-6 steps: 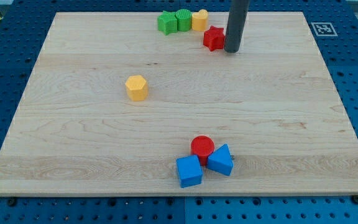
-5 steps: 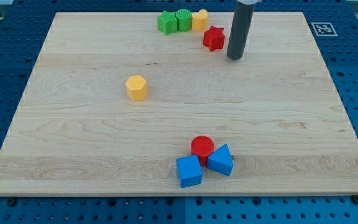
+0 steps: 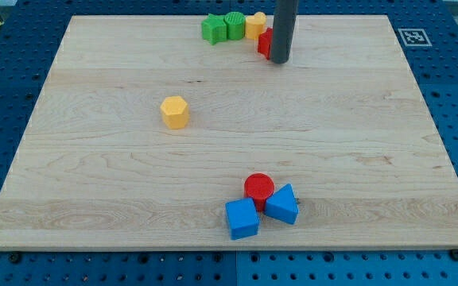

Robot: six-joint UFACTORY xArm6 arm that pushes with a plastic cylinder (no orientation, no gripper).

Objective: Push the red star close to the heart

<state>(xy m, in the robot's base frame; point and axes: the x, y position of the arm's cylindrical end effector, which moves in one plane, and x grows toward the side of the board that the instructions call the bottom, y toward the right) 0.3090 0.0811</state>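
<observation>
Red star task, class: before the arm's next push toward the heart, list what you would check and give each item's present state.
1. My tip on the board beside the red star: ok, at its right side in the view.
2. Red star fully visible: not ok, the rod covers part of it.
3. Star near the yellow heart: ok, just below-right of it; contact cannot tell.
4. Green blocks left of the heart, out of the push line: ok.
5. Yellow hexagon and the red and blue cluster far from the path: ok.
</observation>
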